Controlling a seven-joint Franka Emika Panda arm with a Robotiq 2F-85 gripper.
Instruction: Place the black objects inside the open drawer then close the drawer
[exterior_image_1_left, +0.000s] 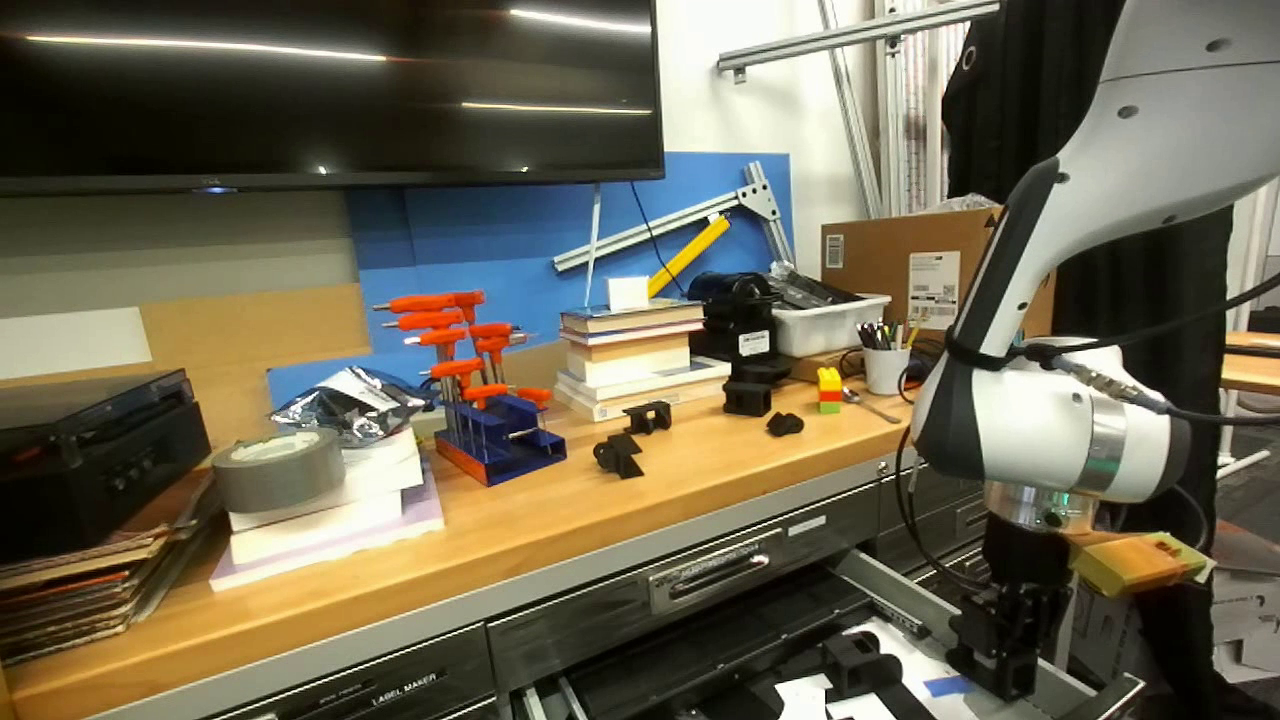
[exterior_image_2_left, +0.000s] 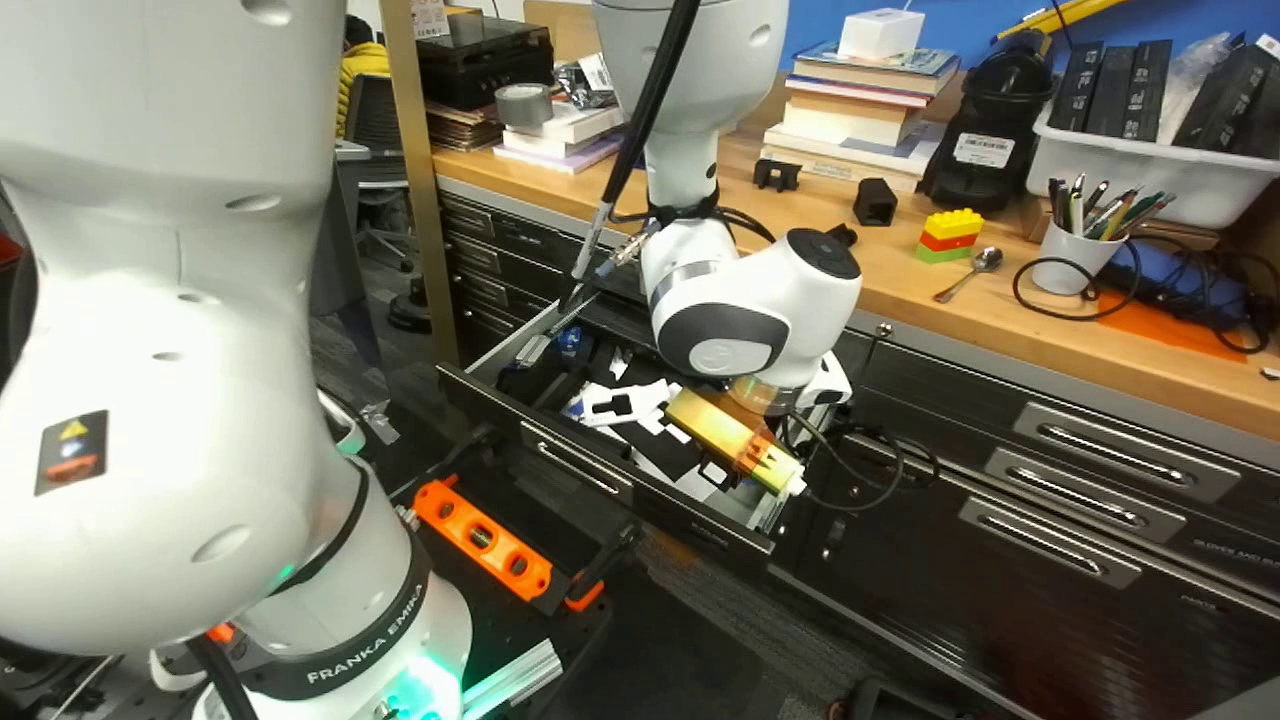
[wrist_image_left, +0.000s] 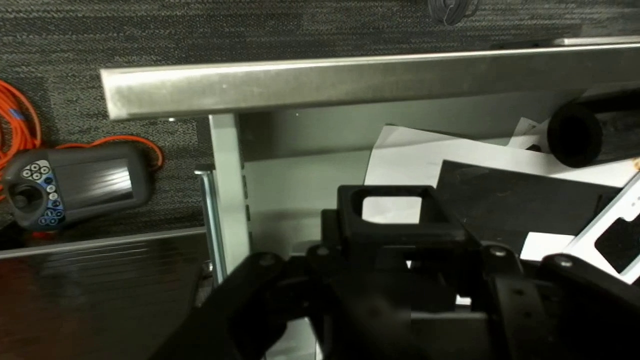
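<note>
In the wrist view a black frame-like block (wrist_image_left: 400, 232) sits between the fingers of my gripper (wrist_image_left: 410, 262), which is shut on it. The drawer (exterior_image_2_left: 660, 505) stands pulled out, and its front rim (wrist_image_left: 300, 90) runs across the wrist view. My gripper hangs over the drawer's end in an exterior view, where the held block blends into its dark fingers (exterior_image_1_left: 1015, 665). Still on the bench are several black objects: a notched piece (exterior_image_1_left: 648, 417), an angular piece (exterior_image_1_left: 622, 457), a square hollow block (exterior_image_1_left: 747, 398) and a small low piece (exterior_image_1_left: 785, 424). Inside the drawer lies another black piece (exterior_image_1_left: 858, 665).
White papers (wrist_image_left: 415, 155) and a dark flat plate (wrist_image_left: 520, 200) line the drawer. On the bench stand a blue tool holder (exterior_image_1_left: 500, 440), stacked books (exterior_image_1_left: 635, 350), toy bricks (exterior_image_2_left: 948, 236) and a pen cup (exterior_image_2_left: 1075, 255). A yellow block (exterior_image_2_left: 725, 430) is strapped to my wrist.
</note>
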